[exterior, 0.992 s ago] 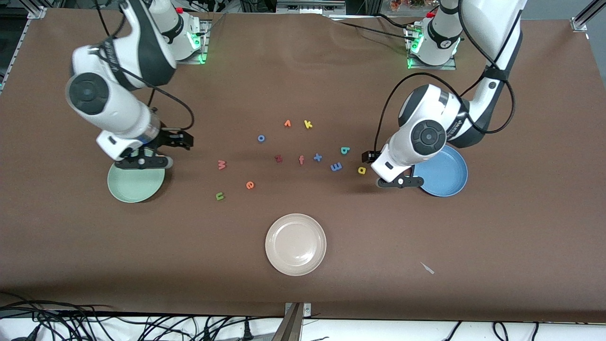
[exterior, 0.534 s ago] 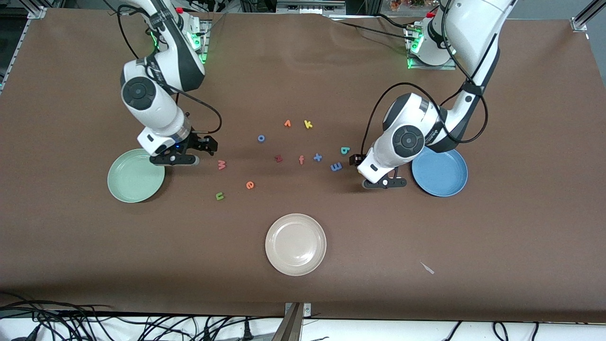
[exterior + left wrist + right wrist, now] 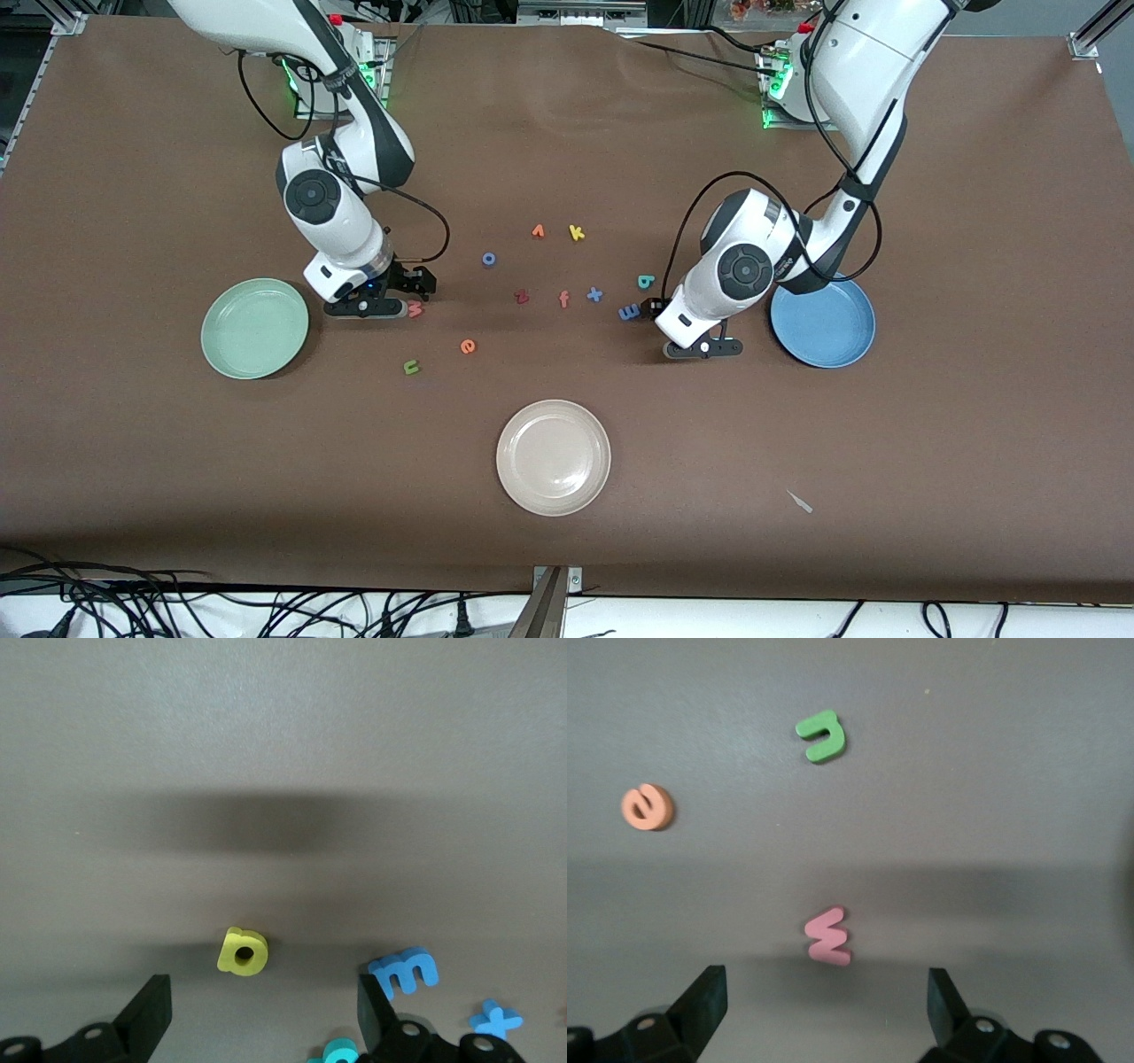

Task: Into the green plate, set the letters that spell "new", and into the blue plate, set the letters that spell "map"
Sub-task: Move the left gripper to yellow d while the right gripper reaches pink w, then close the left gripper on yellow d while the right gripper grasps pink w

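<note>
Both claws moved, yellow a (image 3: 243,951) between left claw (image 3: 264,1014) fingers

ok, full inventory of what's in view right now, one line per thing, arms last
green plate: 1, mint green, right arm's end of the table
blue plate: 1, blue, left arm's end
cream plate: 1, cream-white, nearest the front camera, mid table
w: 1, pinkish red, under the right tool
e: 1, orange, nearer the camera than the w
n: 1, green, beside the e
a: 1, yellow, under the left tool
m: 1, blue, beside the left tool
p: 1, teal, farther than the m
other letters: o blue, z dark red, f salmon, plus blue, k yellow, one orange
right tool: open, over the w
left tool: open, over the a
</note>
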{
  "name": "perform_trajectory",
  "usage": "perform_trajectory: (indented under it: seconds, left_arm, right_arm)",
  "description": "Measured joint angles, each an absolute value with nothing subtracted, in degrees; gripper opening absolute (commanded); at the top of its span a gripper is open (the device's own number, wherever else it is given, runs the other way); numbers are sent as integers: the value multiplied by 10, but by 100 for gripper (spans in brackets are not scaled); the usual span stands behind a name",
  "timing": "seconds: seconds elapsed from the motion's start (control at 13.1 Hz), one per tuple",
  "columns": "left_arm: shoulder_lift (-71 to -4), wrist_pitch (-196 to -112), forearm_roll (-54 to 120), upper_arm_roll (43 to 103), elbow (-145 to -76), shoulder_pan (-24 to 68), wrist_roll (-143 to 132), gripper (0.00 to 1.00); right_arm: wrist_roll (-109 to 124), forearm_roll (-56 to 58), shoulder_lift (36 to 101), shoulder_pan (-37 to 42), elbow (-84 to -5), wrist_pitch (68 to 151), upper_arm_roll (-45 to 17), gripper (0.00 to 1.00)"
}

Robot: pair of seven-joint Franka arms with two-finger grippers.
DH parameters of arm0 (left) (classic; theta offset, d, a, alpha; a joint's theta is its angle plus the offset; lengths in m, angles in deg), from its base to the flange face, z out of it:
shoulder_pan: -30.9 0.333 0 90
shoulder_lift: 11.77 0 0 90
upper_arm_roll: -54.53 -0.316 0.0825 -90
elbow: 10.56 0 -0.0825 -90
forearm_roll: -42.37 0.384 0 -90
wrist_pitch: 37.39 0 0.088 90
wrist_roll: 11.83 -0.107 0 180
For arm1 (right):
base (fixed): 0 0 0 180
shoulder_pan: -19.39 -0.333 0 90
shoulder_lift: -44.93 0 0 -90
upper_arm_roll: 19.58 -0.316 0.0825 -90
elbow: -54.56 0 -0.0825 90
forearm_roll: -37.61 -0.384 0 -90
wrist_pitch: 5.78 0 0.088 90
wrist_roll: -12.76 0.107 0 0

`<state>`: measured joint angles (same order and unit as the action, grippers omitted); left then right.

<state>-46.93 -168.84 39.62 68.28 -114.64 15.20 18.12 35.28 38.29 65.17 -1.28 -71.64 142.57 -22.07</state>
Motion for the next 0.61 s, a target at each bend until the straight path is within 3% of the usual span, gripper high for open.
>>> perform_trajectory:
  seconds: [0.31, 0.38, 0.61]
  left_arm:
    - [-479, -1690, 396, 682, -1147, 152, 181, 86]
    - [-480, -1690, 398, 682, -1147, 152, 181, 80]
    - [-488, -1690, 399, 681, -1148, 152, 180, 79]
  right_arm:
    - [322, 384, 687, -13, -710, 1438, -221, 98]
    - [313, 384, 693, -13, -706, 1439, -221, 95]
    - [299, 384, 707, -13, -689, 1439, -221, 84]
